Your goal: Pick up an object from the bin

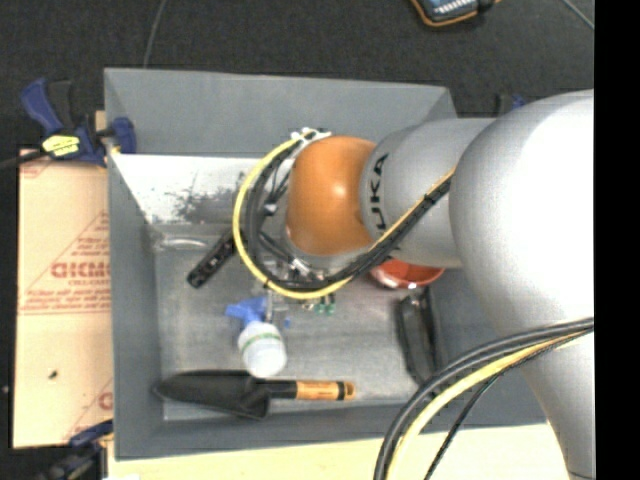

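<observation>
Apparently lining up a grasp, the gripper (pixel 300 293) hangs at frame centre, just upper right of the white bottle (pixel 263 349). Its own wrist hides it, so parted or closed, I cannot tell.

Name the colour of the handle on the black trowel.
The handle is orange, in the camera view.

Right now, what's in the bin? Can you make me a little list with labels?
bin: grey metal bin
arm: silver arm with an orange wrist cover, reaching in from the right, over the bin's middle
just below the wrist: white round bottle with a blue part
bottom edge: black trowel with an orange handle, lying flat
left: small black stick-shaped thing
right: red thing, partly hidden by the arm; long black thing
</observation>
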Available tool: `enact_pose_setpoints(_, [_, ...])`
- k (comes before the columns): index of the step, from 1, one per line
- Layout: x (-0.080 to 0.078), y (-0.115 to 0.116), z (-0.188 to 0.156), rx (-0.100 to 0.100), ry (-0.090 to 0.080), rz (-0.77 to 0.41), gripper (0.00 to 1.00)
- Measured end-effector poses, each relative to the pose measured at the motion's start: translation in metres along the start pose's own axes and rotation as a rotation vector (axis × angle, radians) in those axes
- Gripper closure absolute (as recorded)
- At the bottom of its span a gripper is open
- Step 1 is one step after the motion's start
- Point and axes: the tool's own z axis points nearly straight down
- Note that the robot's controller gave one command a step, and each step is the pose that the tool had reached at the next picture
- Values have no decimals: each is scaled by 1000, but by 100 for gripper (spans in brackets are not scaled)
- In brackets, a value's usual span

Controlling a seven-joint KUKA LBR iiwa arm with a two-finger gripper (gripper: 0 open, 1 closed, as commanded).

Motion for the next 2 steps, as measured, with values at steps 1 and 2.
enact_pose_setpoints(1, [0,0,-6,0,-2,1,100])
enact_pose_setpoints(2, [1,0,-24,0,4,2,100])
